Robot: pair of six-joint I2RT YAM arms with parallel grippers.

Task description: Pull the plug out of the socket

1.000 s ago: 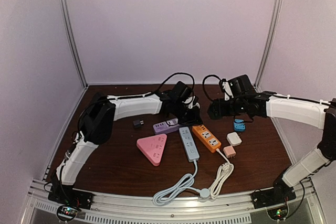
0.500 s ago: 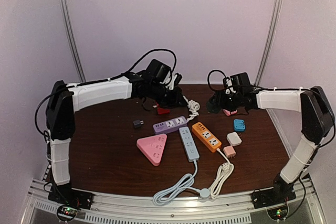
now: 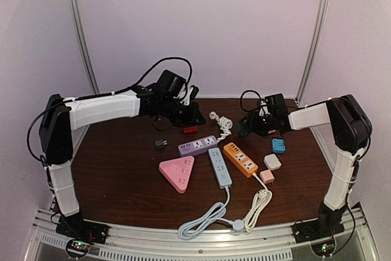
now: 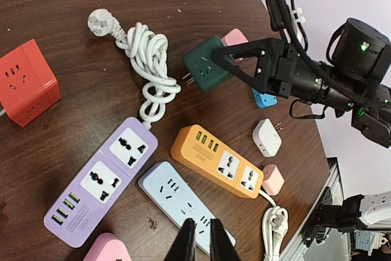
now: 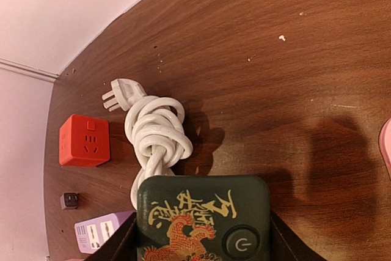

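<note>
- When viewed from above, the left gripper is seen near the red cube, the right gripper beside the white cord.
- Left wrist: the left fingers are pressed nearly together, empty; the green plug is clamped by the right gripper, prongs bare.
- Right wrist: the plug is seen just beside the cord.

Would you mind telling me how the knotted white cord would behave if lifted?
The white cord looks floppy; its loops would probably sag. Knotted, it likely lifts as one bundle. It seems joined to the purple strip, so may drag it.
</note>
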